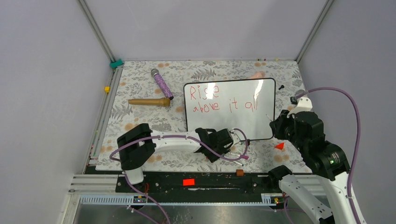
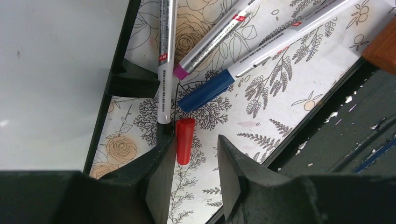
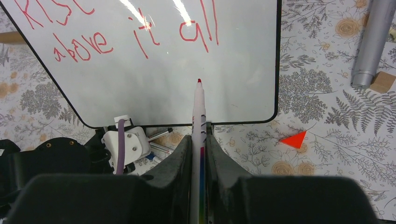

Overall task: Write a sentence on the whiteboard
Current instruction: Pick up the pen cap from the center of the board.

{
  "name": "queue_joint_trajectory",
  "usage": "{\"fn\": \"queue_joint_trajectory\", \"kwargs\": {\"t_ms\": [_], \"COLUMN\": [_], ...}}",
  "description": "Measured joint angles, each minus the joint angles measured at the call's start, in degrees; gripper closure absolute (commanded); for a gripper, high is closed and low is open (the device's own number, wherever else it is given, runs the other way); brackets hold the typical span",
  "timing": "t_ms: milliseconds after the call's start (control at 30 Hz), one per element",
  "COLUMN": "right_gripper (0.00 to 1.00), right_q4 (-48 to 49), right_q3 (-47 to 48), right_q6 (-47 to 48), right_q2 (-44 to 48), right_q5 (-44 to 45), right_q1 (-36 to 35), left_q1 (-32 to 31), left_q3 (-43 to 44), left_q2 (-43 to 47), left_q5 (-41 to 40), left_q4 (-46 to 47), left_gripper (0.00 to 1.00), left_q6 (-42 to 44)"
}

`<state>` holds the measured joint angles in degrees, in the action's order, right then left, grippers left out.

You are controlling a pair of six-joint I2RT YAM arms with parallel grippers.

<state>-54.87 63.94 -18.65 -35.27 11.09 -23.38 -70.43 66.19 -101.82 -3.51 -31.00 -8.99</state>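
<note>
On the left of the floral table cover (image 1: 140, 116) lay a brown wooden stick (image 1: 149, 101), with a purple glitter rod (image 1: 162, 84) just beyond it. The whiteboard (image 1: 247, 126) lay flat at the middle of the table, and the sentence (image 1: 219, 99), "Rise above it all", ran across its far half in two red lines.

The left gripper (image 2: 195, 156) hung low over the table cover, just in front of the board's near edge. Its jaws stood apart around a loose red cap (image 2: 185, 140), which lay right beside one finger; whether it touched that finger could not be told. Beyond the cap lay a blue-capped marker (image 2: 205, 90) and a magenta-tipped marker (image 2: 212, 44).

At the board's right edge, the right gripper (image 3: 200, 135) was clamped on a red marker (image 3: 199, 107), whose uncapped tip pointed over the bare near part of the board, below the word "all". A red triangle (image 3: 293, 139) lay on the cover to its right.
</note>
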Motion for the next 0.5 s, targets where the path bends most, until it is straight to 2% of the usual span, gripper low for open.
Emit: {"fn": "queue_joint_trajectory", "kwargs": {"t_ms": [100, 233, 367, 467, 500], "right_gripper": [1.0, 1.0, 1.0, 1.0, 1.0], "right_q4": [-0.04, -0.13, -0.17, -0.35, -0.59], "right_q3": [0.15, 0.2, 0.2, 0.2, 0.2], "right_q6": [-0.02, -0.09, -0.46, -0.68, -0.68], "right_q2": [0.0, 0.02, 0.55, 1.33, 1.6], "right_q5": [-0.02, -0.02, -0.02, -0.02, -0.02], "right_q1": [0.0, 0.0, 0.0, 0.0, 0.0], "left_q1": [0.07, 0.39, 0.79, 0.87, 0.87], "left_q3": [0.11, 0.48, 0.59, 0.59, 0.5], "left_q2": [-0.63, -2.25, -3.08, -3.08, -3.08], "left_q5": [-0.11, -0.13, 0.13, 0.57, 0.76], "left_q4": [0.31, 0.63, 0.92, 0.98, 1.07], "left_gripper": [0.63, 0.69, 0.8, 0.99, 1.0], "left_q6": [0.02, 0.15, 0.46, 0.44, 0.33]}}
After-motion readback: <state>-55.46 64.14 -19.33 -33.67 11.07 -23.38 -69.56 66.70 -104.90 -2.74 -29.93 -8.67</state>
